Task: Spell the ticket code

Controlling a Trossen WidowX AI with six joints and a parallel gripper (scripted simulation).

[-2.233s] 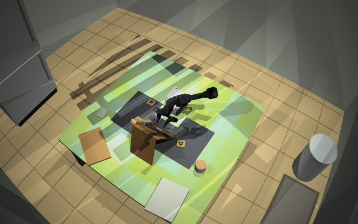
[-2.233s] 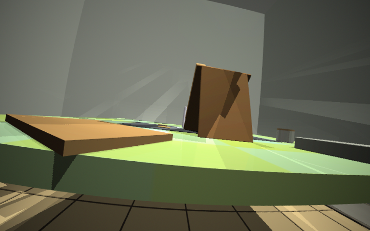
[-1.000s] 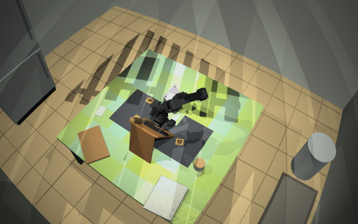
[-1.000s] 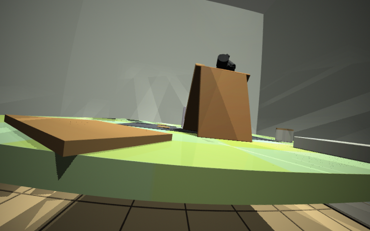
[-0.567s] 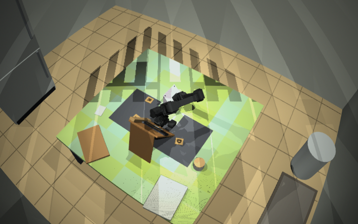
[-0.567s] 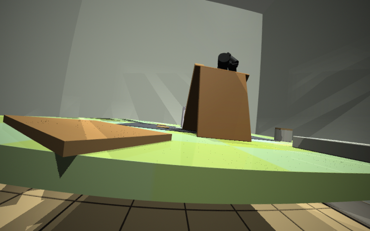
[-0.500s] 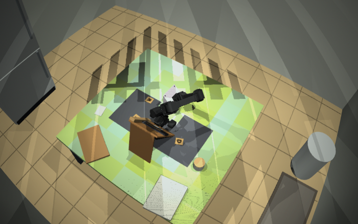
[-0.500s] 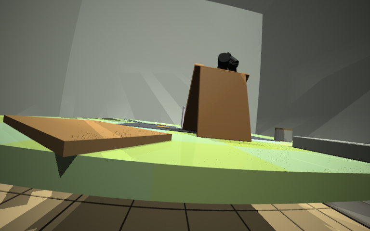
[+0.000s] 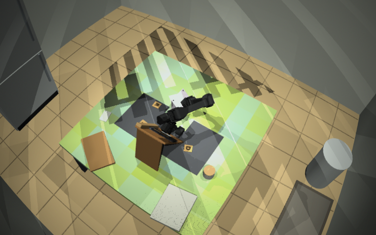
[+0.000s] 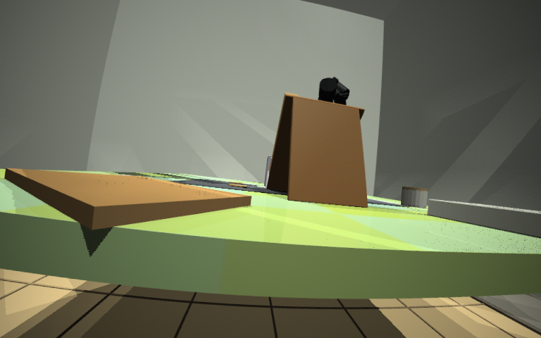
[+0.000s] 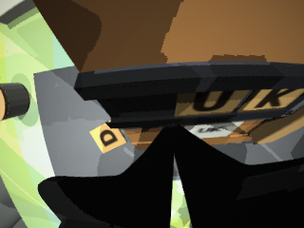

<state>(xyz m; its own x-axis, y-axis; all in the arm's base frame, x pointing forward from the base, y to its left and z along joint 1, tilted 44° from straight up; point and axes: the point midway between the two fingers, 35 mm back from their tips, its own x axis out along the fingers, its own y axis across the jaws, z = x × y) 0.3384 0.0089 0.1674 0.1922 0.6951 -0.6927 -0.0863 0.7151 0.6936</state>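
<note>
Pincer (image 9: pixel 179 131) (image 11: pixel 171 129) clenched on nothing, I have it at the rail (image 11: pixel 142 106), where U (image 11: pixel 211 102) and K (image 11: pixel 272 100) sit side by side

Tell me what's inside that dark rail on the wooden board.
Two letter tiles, U and K, sit side by side in the dark rail. Their upper edges are hidden behind its lip.

Your ticket (image 11: pixel 215 130) print partly hidden behind rail (image 11: pixel 138 105), K tile (image 11: pixel 275 101) running off wrist view's edge.
</note>
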